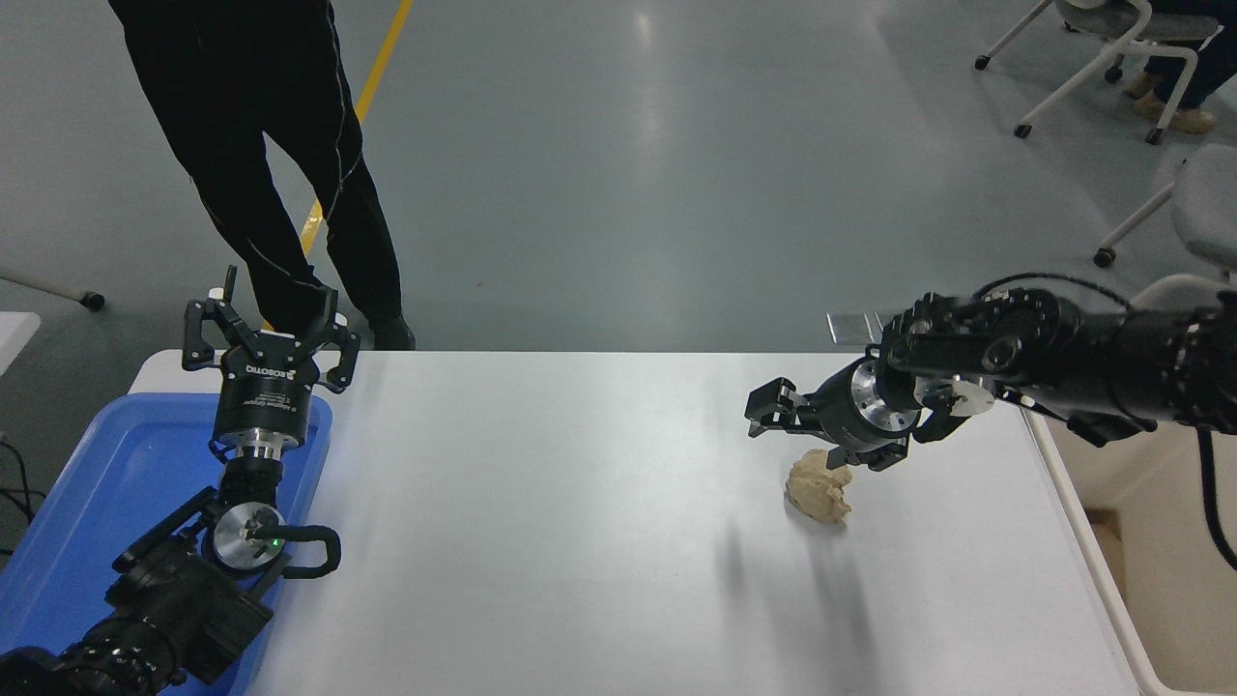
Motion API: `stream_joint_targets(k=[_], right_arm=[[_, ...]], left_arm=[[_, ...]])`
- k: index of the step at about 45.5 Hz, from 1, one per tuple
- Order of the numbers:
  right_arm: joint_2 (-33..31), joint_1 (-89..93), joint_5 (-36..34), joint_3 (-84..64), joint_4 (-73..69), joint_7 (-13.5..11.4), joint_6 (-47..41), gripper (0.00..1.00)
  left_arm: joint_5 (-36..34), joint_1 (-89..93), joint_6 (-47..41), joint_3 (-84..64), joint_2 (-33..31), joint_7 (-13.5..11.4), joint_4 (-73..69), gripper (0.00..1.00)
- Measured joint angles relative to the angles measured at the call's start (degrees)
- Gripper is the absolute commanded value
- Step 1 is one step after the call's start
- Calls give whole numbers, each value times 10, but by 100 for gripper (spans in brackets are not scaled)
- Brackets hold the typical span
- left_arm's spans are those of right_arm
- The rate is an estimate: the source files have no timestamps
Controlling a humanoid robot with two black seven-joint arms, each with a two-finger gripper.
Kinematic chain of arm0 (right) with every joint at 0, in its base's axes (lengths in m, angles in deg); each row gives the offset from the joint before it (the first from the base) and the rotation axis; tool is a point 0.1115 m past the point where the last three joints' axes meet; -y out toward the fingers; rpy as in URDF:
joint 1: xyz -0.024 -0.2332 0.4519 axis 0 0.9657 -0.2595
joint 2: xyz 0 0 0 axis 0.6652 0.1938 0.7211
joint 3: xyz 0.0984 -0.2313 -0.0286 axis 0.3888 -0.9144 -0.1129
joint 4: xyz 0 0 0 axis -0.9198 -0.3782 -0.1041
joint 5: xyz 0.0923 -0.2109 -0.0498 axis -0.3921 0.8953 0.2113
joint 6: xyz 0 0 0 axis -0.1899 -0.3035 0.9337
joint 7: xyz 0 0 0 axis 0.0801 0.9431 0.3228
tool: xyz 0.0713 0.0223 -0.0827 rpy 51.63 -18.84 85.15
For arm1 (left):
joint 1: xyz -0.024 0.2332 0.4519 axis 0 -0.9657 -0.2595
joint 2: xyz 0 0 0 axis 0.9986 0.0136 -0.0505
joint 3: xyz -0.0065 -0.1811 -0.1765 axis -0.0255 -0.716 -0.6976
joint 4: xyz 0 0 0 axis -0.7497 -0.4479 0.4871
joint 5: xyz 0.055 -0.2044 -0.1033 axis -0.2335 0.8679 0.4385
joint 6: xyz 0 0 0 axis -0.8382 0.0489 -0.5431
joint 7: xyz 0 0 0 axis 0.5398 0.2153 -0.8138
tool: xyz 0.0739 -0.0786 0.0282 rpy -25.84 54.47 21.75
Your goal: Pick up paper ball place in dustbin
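Paper ball [819, 489] sits on white table [580, 541], right of centre, loose. Right gripper [785, 416] hangs just above and left of it, fingers spread wide, holding nothing. Dustbin [1150, 541] off table's right edge; left gripper [269, 333] parked open over blue tray [106, 483], far left.

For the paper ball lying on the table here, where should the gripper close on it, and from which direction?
Grip the paper ball across its widest middle, coming straight down from above. It is a lumpy, roughly round wad lying loose on the white table with bare surface all around, so fingers can likely drop either side. The right gripper, open, hangs just beyond it; the dustbin stands to the right.
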Motion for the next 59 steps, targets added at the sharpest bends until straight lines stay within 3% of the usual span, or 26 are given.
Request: stream_joint_targets(k=[45, 48, 54, 56, 58, 59], right_arm=[[33, 86, 133, -32, 109, -8, 51, 99], [33, 88, 141, -34, 111, -8, 53, 91], [34, 93, 155, -38, 115, -8, 55, 53], [34, 94, 164, -39, 116, -8, 56, 35], [34, 96, 174, -39, 117, -8, 56, 3], [34, 96, 177, -40, 117, -8, 57, 0]], left_arm=[[0, 0, 0, 0, 0, 0, 0, 99], [0, 0, 0, 0, 0, 0, 0, 99], [0, 0, 0, 0, 0, 0, 0, 99], [0, 0, 0, 0, 0, 0, 0, 99], [0, 0, 0, 0, 0, 0, 0, 99], [0, 0, 0, 0, 0, 0, 0, 99]])
